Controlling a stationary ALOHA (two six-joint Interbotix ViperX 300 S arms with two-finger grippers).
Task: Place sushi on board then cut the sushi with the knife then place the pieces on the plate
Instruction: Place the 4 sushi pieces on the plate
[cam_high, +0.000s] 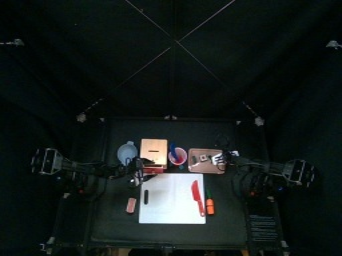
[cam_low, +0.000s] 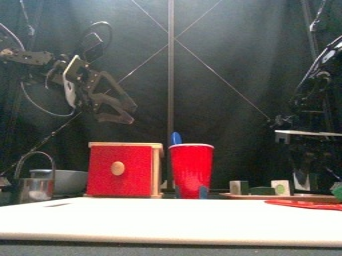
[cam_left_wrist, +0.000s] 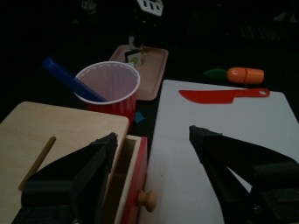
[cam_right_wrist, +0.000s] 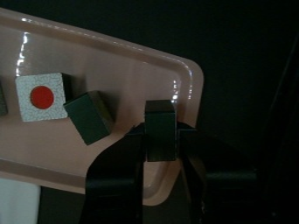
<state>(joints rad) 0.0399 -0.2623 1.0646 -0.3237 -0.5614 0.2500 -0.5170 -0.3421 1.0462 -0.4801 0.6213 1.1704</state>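
Observation:
On the pink tray (cam_right_wrist: 176, 83) lie sushi pieces, one with a red centre (cam_right_wrist: 44, 96) and a dark green one (cam_right_wrist: 87, 118). My right gripper (cam_right_wrist: 160, 133) is shut on another dark green sushi piece (cam_right_wrist: 160, 112) at the tray's rim. In the top view the right gripper (cam_high: 230, 157) is at the tray (cam_high: 205, 160), back right of the white board (cam_high: 171, 200). The red knife (cam_high: 198, 192) lies on the board. My left gripper (cam_left_wrist: 155, 138) hangs open above the wooden box (cam_left_wrist: 59, 140) and the board's edge, holding nothing.
A red cup (cam_left_wrist: 107, 85) holding a blue knife (cam_left_wrist: 68, 77) stands between the box and the tray. An orange toy food (cam_high: 210, 207) lies right of the board, and a small red piece (cam_high: 131, 204) lies to its left. The metal cutter (cam_low: 40, 185) and bowl (cam_low: 70, 180) are at back left.

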